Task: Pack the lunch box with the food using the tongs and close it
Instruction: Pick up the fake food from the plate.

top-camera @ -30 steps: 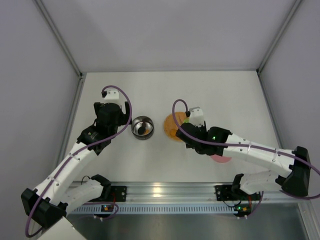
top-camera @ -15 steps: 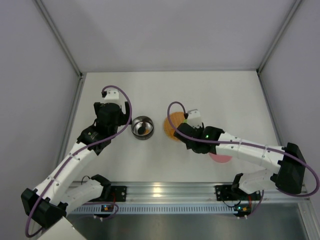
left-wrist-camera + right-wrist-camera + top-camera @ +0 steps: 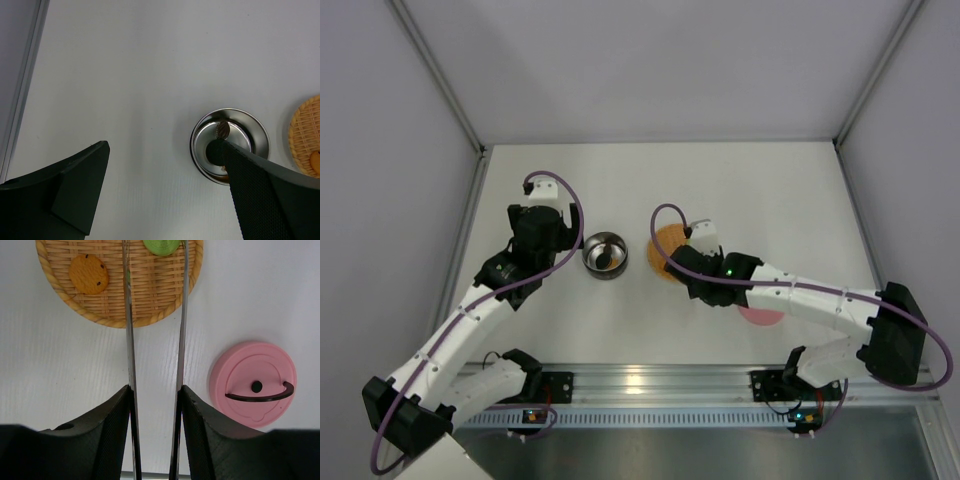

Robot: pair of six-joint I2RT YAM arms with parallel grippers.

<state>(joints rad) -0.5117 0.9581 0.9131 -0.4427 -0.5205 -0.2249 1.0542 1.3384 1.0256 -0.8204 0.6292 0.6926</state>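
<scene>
Nearest us the pink lid lies flat on the worktop, handle up. We judge it was set well aside so the bowl stays open until packing is done.

Just beside it, the right pincer is drawn narrow around the tongs. It presses their two arms from outside, so squeezing the pincer should squeeze the tongs. The arms run forward nearly parallel over the orange woven disc and straddle the green piece at the frame's top edge. Their tips are out of view, so we cannot tell whether the piece is pinched yet. An orange piece sits on the disc to one side, clear of the tongs.

Farther left, the steel bowl stands on the worktop, apart from the disc. A dark brown piece already lies inside, so we judge packing is partway through. The left pincer hangs over the bowl's side, spread wide and holding nothing, perhaps placed to steady the bowl.
</scene>
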